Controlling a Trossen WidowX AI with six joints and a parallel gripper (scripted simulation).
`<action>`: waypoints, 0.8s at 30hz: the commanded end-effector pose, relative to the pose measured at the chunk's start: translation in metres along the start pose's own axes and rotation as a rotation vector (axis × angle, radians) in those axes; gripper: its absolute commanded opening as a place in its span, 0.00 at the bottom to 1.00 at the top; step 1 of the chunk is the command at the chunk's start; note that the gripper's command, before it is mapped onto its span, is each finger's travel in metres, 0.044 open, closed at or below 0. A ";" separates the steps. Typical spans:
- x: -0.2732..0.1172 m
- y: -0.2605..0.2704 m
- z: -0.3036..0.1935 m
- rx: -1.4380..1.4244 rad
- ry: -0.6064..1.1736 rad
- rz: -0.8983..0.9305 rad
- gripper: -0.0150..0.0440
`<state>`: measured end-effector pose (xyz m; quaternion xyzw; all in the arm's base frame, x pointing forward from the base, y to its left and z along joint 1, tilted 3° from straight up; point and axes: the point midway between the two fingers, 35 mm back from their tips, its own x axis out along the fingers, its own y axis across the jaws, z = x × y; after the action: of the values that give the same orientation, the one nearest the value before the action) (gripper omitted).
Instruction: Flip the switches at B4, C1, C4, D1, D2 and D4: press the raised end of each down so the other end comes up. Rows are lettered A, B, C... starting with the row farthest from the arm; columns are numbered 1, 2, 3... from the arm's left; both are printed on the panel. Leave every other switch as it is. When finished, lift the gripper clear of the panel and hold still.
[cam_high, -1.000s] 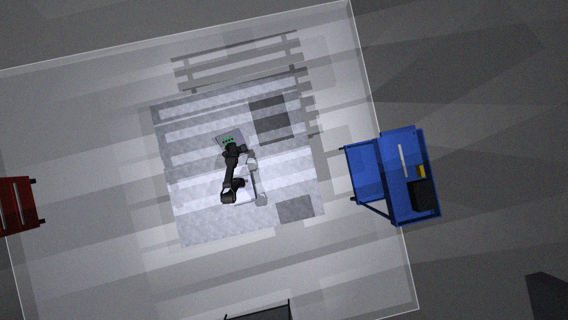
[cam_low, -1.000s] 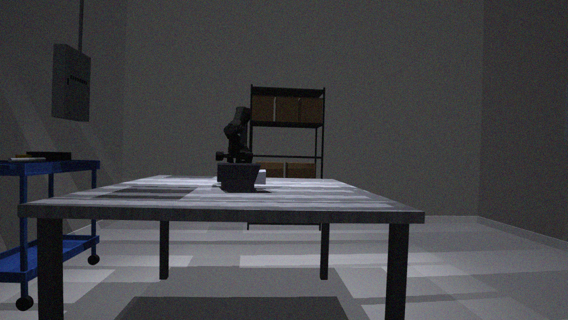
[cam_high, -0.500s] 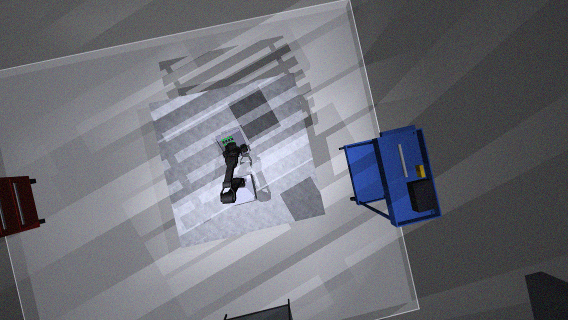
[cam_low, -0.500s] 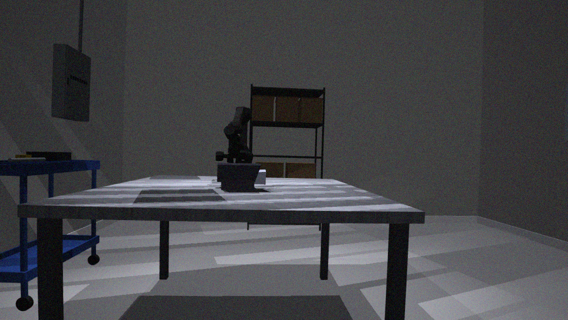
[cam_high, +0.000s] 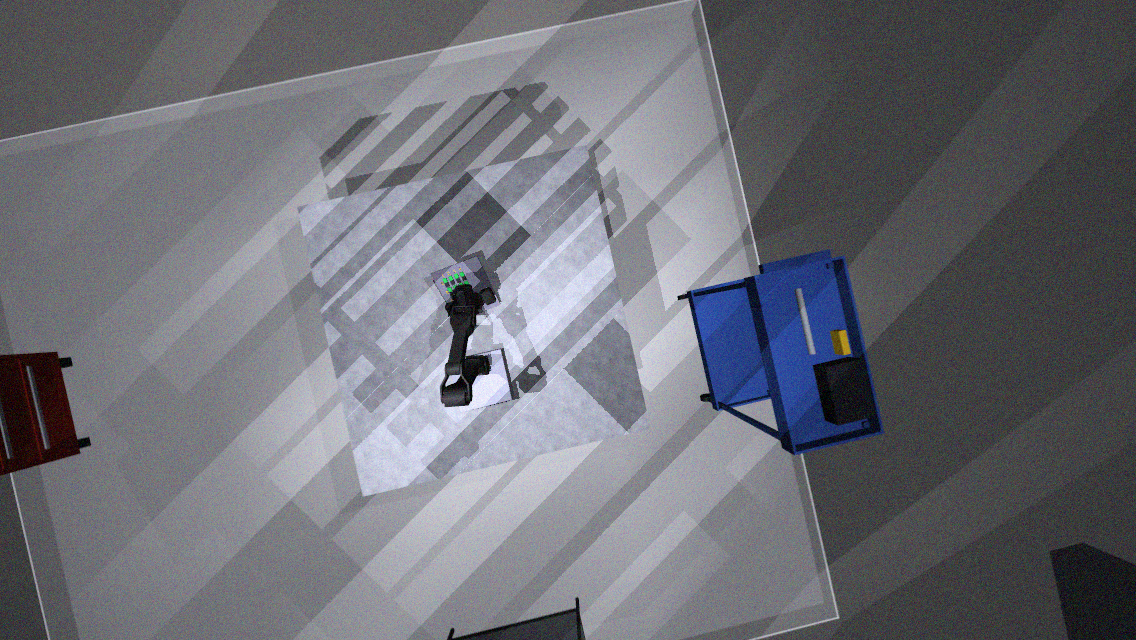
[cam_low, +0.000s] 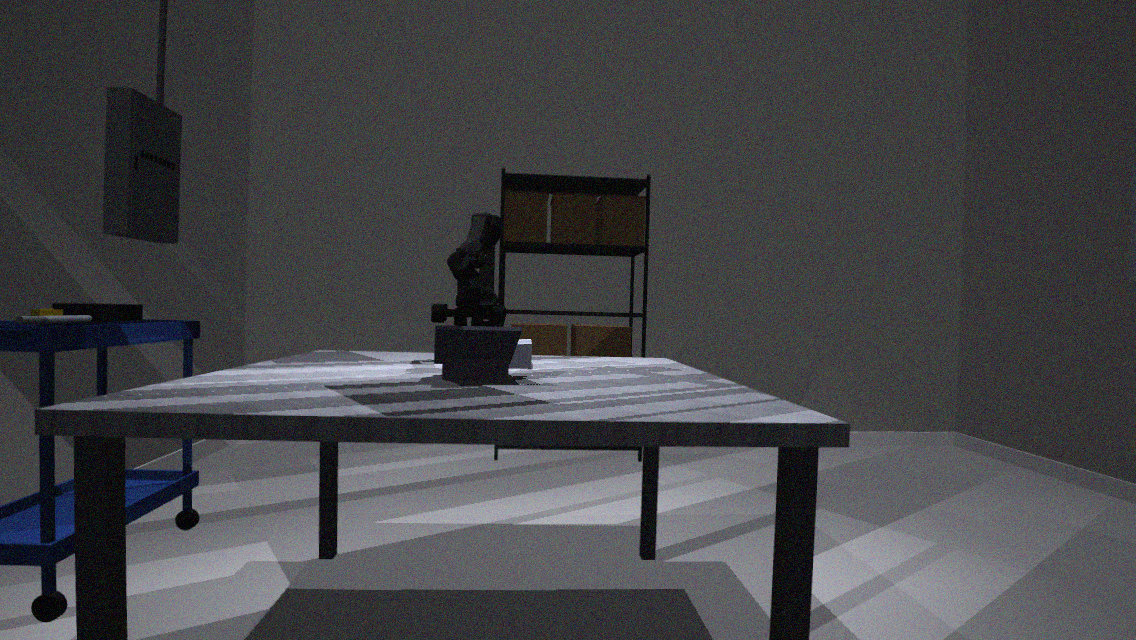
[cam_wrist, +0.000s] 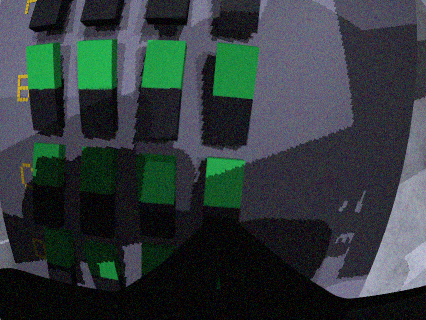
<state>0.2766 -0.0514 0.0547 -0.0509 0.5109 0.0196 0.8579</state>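
The grey switch panel (cam_high: 479, 271) (cam_low: 476, 347) (cam_wrist: 300, 75) bears rows of green-and-black switches. My gripper (cam_high: 461, 291) (cam_low: 469, 321) (cam_wrist: 220, 228) is shut and empty, its tips low over the panel at the near black end of C4 (cam_wrist: 224, 184); contact cannot be told. In the wrist view, B4 (cam_wrist: 235, 71) stands in the open, green end away from me. C1 (cam_wrist: 49, 172) is partly shadowed. D1 (cam_wrist: 59, 247) and D2 (cam_wrist: 108, 270) are dim and partly cut off by the gripper's dark body. D4 is hidden behind the gripper. Which ends are raised is hard to tell.
Neighbouring switches B3 (cam_wrist: 164, 65) and C3 (cam_wrist: 158, 180) stand left of the tips' column. The panel stands on the table (cam_high: 556, 278) (cam_low: 635, 397). A blue cart (cam_high: 727, 341) (cam_low: 119, 340) is beside the table. A shelf rack (cam_low: 576, 250) stands behind it.
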 end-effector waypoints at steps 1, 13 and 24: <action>0.001 0.000 -0.001 0.004 0.003 -0.001 0.25; 0.003 0.000 -0.002 0.004 0.003 -0.001 0.25; -0.050 0.000 0.002 0.003 0.026 -0.001 0.25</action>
<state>0.2652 -0.0498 0.0626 -0.0455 0.5279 0.0212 0.8478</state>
